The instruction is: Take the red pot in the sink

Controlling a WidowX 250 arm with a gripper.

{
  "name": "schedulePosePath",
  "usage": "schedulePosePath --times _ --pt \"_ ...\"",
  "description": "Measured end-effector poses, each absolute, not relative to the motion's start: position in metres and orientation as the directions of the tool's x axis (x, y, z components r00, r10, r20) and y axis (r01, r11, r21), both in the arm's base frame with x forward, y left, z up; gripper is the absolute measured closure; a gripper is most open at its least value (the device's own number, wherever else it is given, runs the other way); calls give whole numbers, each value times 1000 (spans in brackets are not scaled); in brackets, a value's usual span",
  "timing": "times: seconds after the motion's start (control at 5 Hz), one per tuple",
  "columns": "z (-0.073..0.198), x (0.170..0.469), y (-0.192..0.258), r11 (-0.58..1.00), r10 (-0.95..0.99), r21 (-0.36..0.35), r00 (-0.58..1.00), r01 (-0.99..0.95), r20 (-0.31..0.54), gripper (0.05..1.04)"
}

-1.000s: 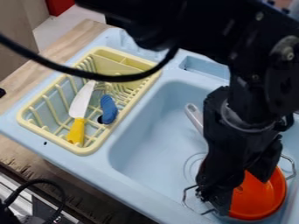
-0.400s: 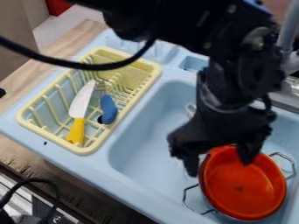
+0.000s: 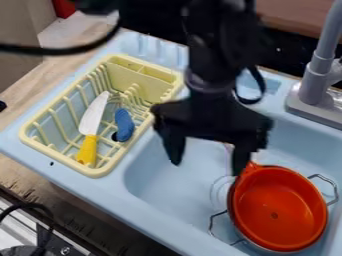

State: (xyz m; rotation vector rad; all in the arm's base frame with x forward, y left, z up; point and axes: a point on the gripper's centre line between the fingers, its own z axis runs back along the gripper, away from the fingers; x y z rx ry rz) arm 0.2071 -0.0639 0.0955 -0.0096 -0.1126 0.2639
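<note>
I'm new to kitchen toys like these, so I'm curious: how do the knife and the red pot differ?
The knife is long and narrow, while the red pot is round, wide and hollow. The knife has a whitish blade and a yellow handle; the pot is orange-red inside. The knife lies in the yellow dish rack, but the pot is in the blue sink.

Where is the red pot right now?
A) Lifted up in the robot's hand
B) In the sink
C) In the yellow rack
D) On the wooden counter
B: the pot sits in the basin of the blue sink, while the robot's hand hangs open above the basin, gripping nothing.
</note>
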Motion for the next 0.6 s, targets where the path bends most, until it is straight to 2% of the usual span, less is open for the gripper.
schedulePosePath --times 0.2,0.4,0.6 --pt "102 221 -46 985 170 7 980 -171 101 85" --pt "92 245 -48 994 75 69 986 -86 148 85" --pt "94 270 -54 998 26 54 987 -35 160 85"
